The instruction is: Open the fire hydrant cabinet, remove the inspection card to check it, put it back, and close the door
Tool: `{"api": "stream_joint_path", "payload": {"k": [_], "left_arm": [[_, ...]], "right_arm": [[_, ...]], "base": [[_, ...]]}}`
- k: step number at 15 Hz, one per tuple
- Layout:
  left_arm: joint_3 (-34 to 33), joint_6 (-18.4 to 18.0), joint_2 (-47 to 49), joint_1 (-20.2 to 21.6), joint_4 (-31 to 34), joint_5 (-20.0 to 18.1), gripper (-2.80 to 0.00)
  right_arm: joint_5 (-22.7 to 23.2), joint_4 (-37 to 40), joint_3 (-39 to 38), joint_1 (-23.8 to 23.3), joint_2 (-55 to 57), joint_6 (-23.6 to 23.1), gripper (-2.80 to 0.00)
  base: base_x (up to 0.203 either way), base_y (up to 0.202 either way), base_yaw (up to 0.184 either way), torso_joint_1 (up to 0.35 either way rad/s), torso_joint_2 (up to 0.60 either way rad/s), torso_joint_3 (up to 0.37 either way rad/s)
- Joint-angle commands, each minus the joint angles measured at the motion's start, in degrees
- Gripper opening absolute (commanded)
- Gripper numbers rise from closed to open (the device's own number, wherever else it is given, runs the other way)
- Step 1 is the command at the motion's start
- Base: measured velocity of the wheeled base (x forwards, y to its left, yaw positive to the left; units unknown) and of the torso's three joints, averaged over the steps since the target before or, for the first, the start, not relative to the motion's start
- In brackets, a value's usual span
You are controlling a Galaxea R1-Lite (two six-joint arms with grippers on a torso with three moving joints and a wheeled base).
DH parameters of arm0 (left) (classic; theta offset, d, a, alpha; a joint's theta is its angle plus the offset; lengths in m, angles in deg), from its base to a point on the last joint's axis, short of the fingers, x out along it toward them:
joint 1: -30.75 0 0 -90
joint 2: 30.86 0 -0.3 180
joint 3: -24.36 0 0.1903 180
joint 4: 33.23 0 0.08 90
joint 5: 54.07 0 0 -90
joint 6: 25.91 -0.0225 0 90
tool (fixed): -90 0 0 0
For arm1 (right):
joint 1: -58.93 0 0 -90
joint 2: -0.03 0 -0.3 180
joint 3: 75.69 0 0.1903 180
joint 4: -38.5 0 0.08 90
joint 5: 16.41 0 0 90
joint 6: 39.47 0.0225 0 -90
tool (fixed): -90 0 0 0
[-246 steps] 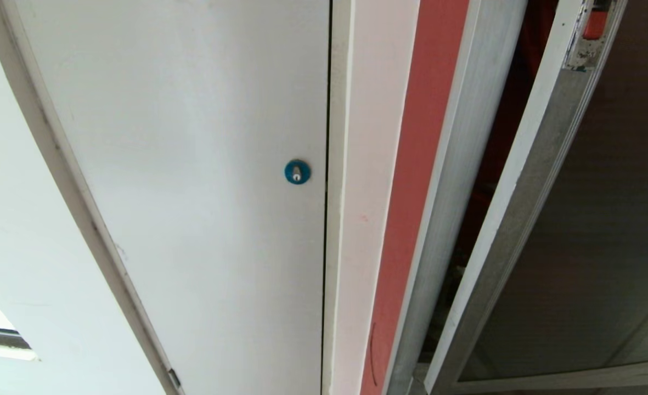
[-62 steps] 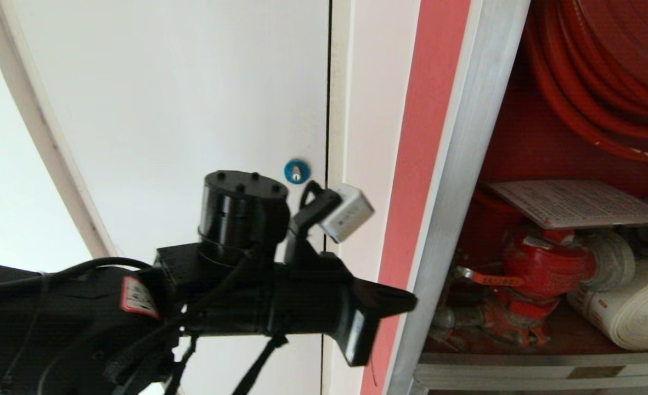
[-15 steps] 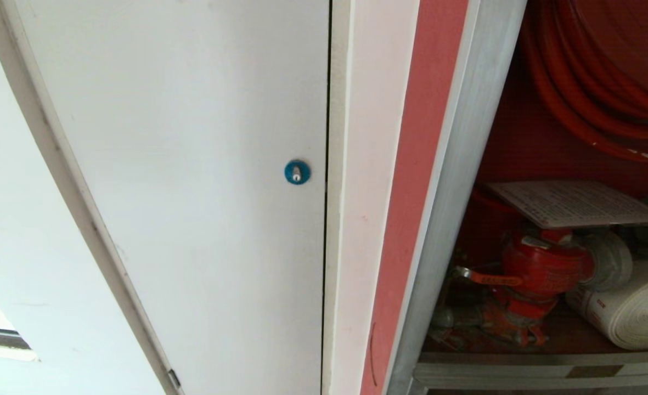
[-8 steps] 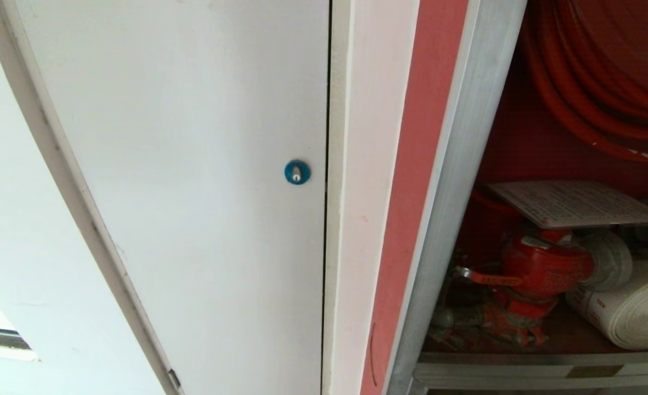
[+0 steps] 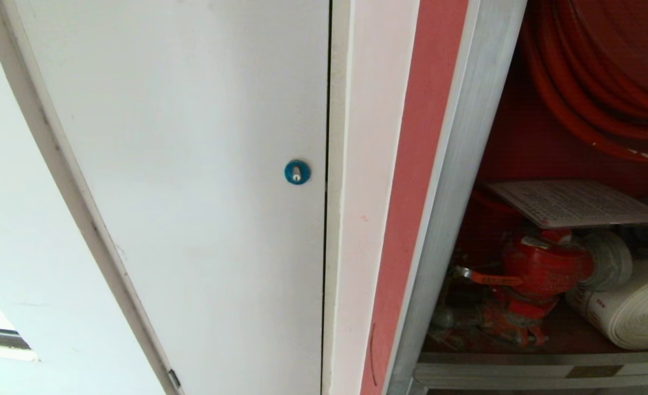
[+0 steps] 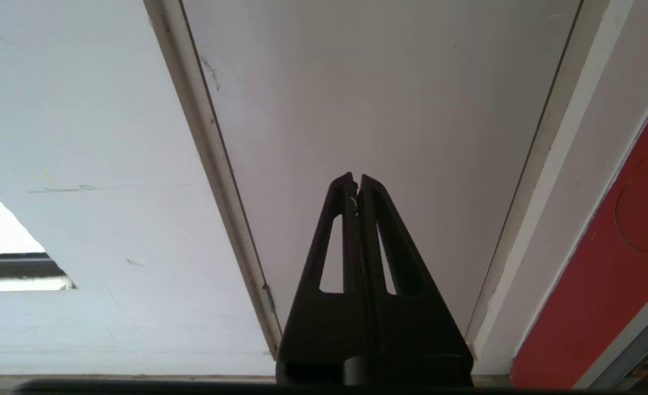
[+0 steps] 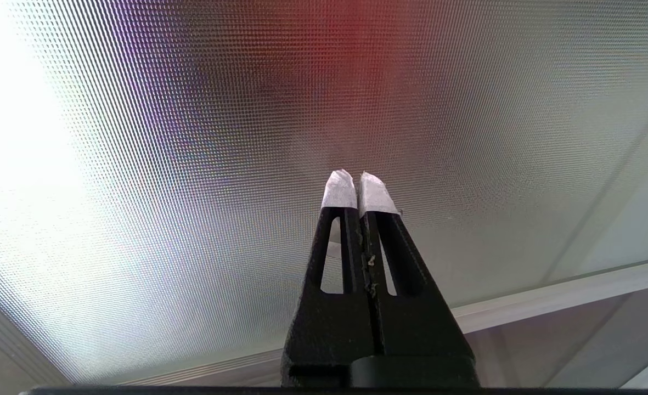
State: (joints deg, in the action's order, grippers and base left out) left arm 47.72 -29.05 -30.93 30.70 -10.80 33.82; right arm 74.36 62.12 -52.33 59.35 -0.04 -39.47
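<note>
head view: fire hydrant cabinet (image 5: 450, 208) stands open, silver frame post running up the middle-right, red inside. relative to that post: inspection card (image 5: 576, 203) lies just right of it inside the cabinet, flat-ish on top of the red hydrant valve (image 5: 543, 269), touching it. red hose reel (image 5: 603, 82) is above the card, white rolled hose (image 5: 631, 312) right of the valve and lower. left of the post: a red strip (image 5: 411, 192), then a white frame, then the plain white panel (image 5: 192, 192) with the blue round lock (image 5: 297, 171) near its edge. neither arm shows here.

left wrist view: left gripper (image 6: 356, 184) points at the white panel (image 6: 384, 109), fingers (image 6: 341, 219) pressed together, nothing between them. red strip (image 6: 620, 263) at the frame edge beside it, apart from the fingers.

right wrist view: right gripper (image 7: 359, 178) faces a textured glass panel (image 7: 192, 137) in a silver frame, likely the door; fingers (image 7: 339, 192) with white-taped tips closed against each other, holding nothing. can't tell if the tips touch the glass.
</note>
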Motion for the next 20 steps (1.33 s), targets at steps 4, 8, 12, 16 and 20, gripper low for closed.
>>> {"api": "stream_joint_path", "payload": {"k": [4,8,12,16,20], "left_arm": [[-0.35,-0.03,-0.01,0.05,-0.03,0.00,-2.80],[-0.35,-0.03,-0.01,0.05,-0.03,0.00,-2.80],[-0.35,-0.03,-0.01,0.05,-0.03,0.00,-2.80],[-0.35,-0.12,-0.01,0.05,-0.03,0.00,-2.80],[-0.35,-0.03,-0.01,-0.01,-0.03,0.00,-2.80]], "right_arm": [[0.02,0.02,0.00,0.02,-0.01,0.00,-2.80],[0.02,0.02,0.00,0.02,-0.01,0.00,-2.80],[0.02,0.02,0.00,0.02,-0.01,0.00,-2.80],[0.02,0.02,0.00,0.02,-0.01,0.00,-2.80],[0.02,0.02,0.00,0.02,-0.01,0.00,-2.80]], "base": [[0.000,0.000,0.000,0.000,0.00,0.000],[0.000,0.000,0.000,0.000,0.00,0.000],[0.000,0.000,0.000,0.000,0.00,0.000],[0.000,0.000,0.000,0.000,0.00,0.000],[0.000,0.000,0.000,0.000,0.00,0.000]]}}
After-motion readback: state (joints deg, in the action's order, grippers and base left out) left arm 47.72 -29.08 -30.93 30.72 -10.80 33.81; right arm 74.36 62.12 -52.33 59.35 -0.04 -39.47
